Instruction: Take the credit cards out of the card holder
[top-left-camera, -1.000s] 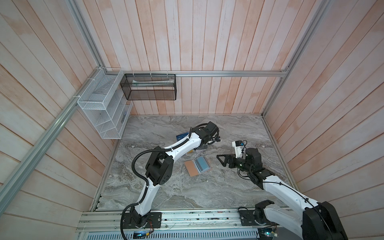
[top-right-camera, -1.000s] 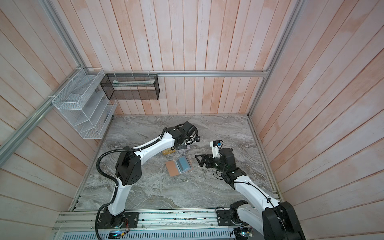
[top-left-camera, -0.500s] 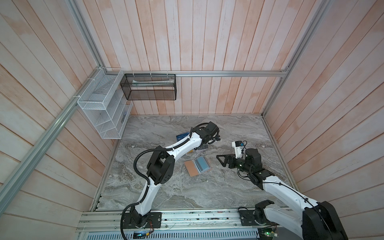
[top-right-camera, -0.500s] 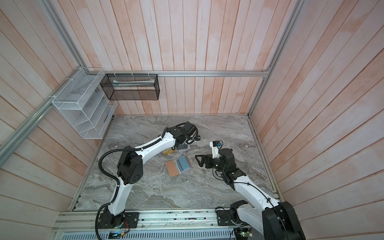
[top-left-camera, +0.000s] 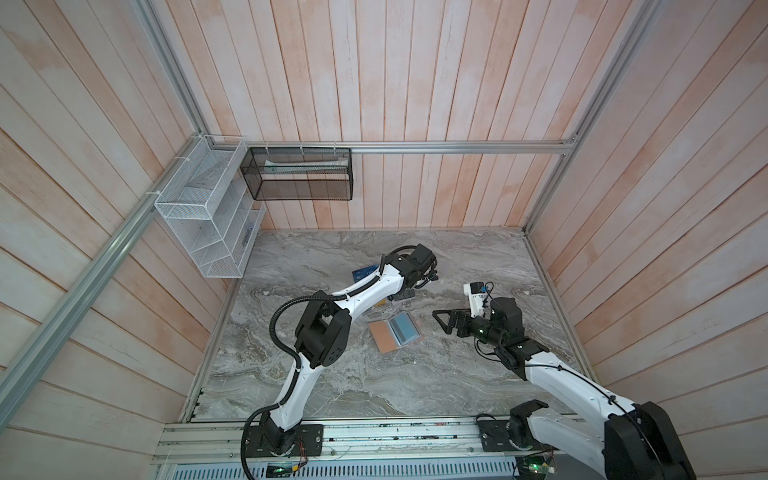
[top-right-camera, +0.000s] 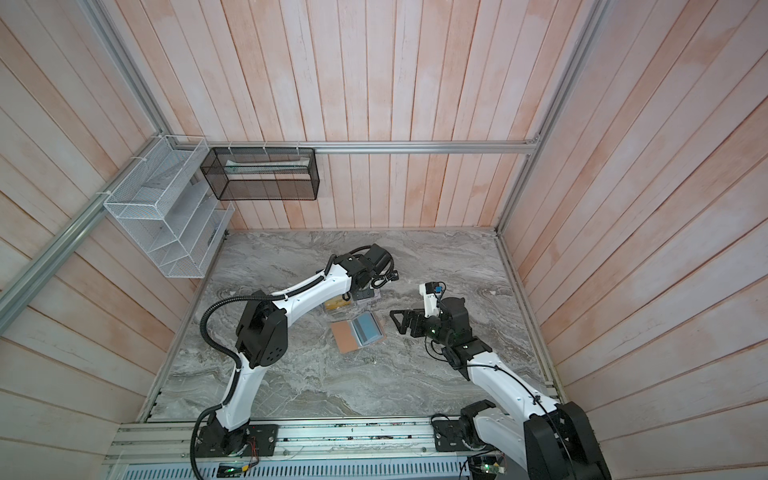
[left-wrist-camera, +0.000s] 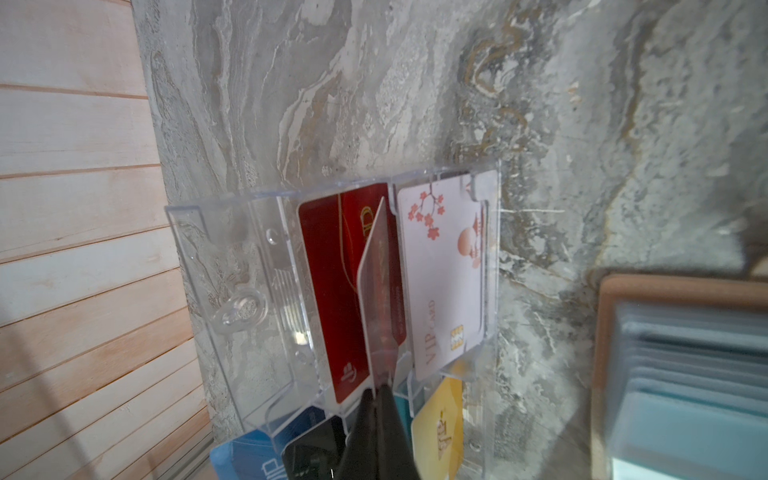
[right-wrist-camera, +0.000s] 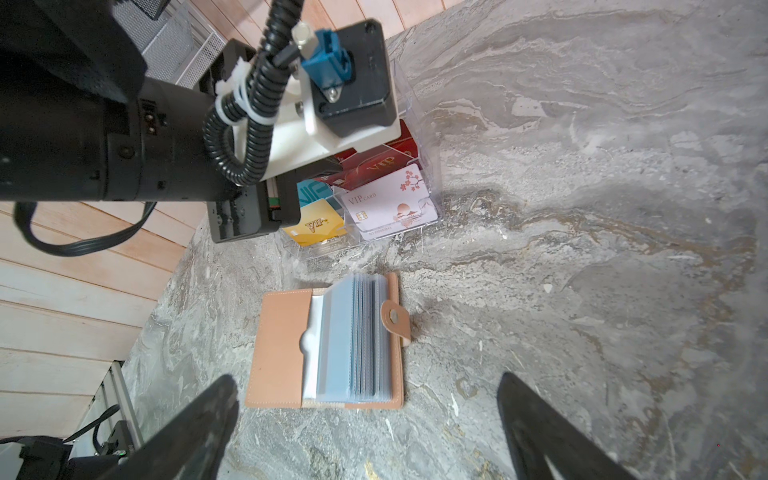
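Counter (top-left-camera: 332, 374) carries card holder (top-left-camera: 394, 333), lying open at frame centre in both top views with sleeve pages (right-wrist-camera: 353, 336) fanned. Clear stand (left-wrist-camera: 257, 266) sits just above it in those views. Right gripper (right-wrist-camera: 368, 380) hangs near the holder, jaws spread wide and empty. Left gripper (left-wrist-camera: 380, 390) is clamped on one credit card (left-wrist-camera: 380, 282) over the stand. Card is judged light, stiff and slick: pinch a short edge, flat faces between the jaws.
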